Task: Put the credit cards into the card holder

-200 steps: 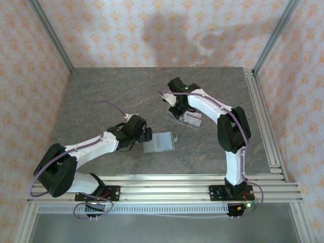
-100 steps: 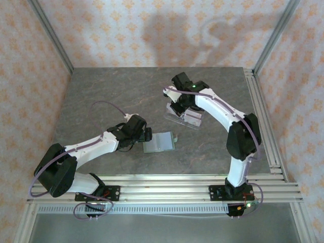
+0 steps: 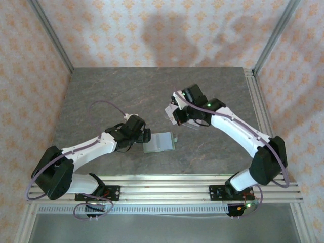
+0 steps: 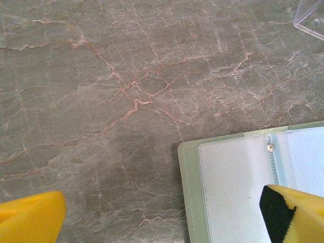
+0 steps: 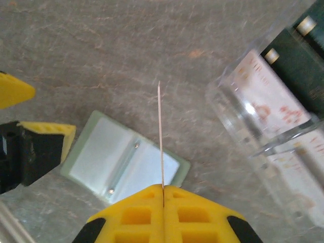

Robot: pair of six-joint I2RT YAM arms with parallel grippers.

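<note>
Pinching one credit card (image 5: 161, 136) edge-on, your right claw (image 5: 163, 191) hangs near the open card holder (image 5: 124, 159) on the table (image 5: 101, 50), presumably for slot entry. Your left claw (image 4: 162, 215) stands wide, straddling the holder's edge, apparently to steady it.

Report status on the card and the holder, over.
Left gripper open at the card holder, which lies open. Right gripper shut on one credit card, not yet at holder. Acrylic stand sits apart.
</note>
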